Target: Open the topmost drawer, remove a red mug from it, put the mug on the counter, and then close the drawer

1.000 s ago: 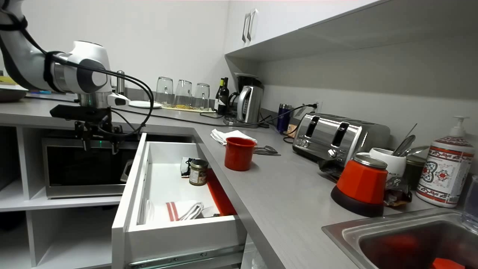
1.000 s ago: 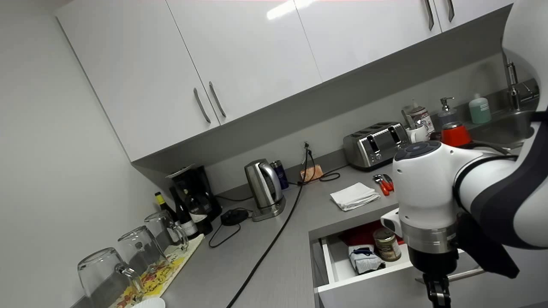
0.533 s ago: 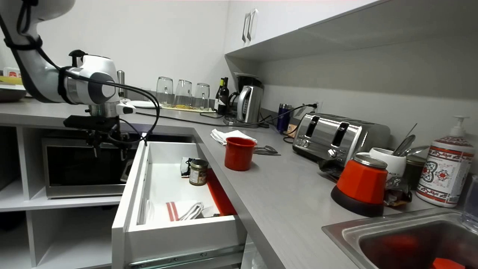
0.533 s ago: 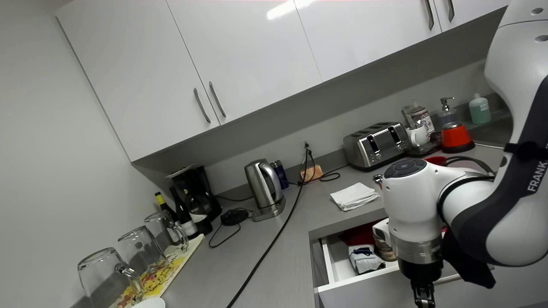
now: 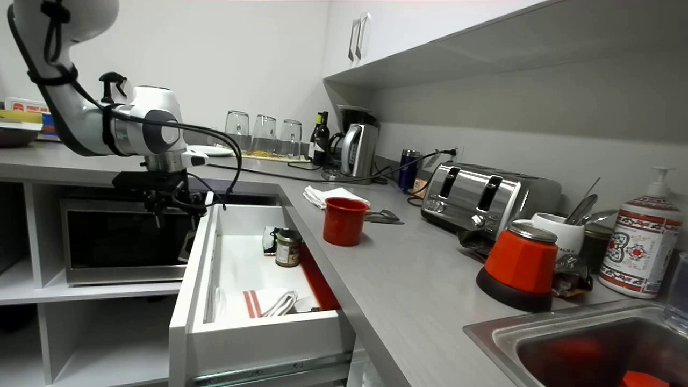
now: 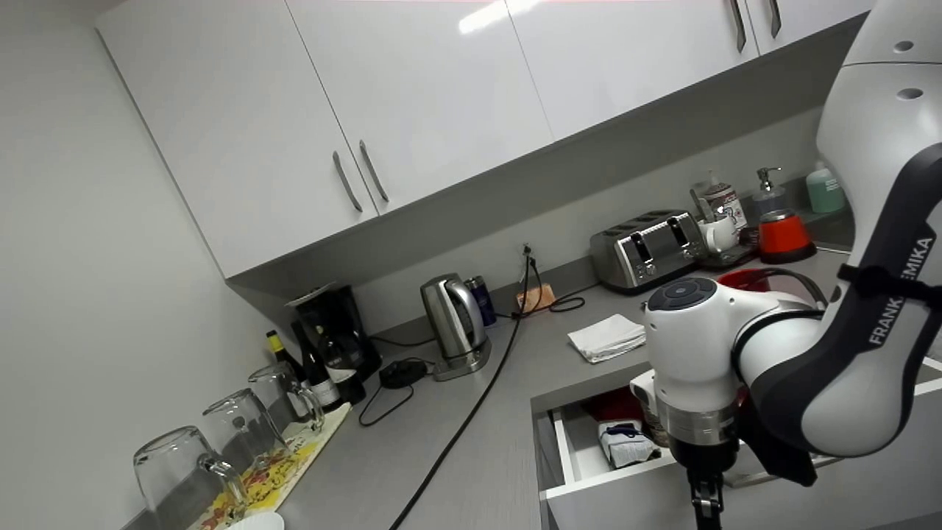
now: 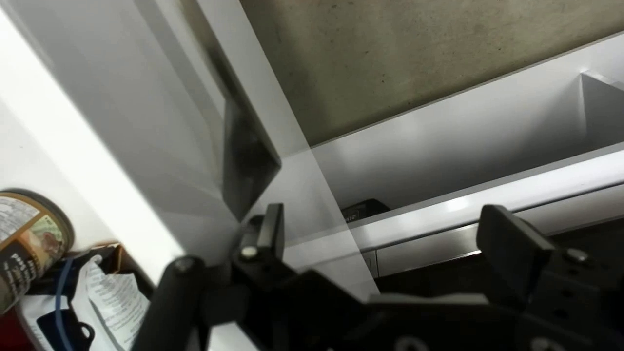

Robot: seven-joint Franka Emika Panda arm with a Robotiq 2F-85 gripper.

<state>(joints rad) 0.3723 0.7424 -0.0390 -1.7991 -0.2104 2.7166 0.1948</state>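
On the table (image 5: 411,282), near its edge, I see the red mug (image 5: 344,223) standing upright. Just outside the open topmost drawer (image 5: 242,269), where a jar (image 5: 288,251) stands, I have the fingers (image 7: 512,248) spread wide; whether they touch it, I cannot tell.

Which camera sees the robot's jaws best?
The wrist view: there the gripper is biggest, with its jaws plainly open. In both exterior views they're small: dark against the microwave, or below the arm and cut off at the picture's bottom.
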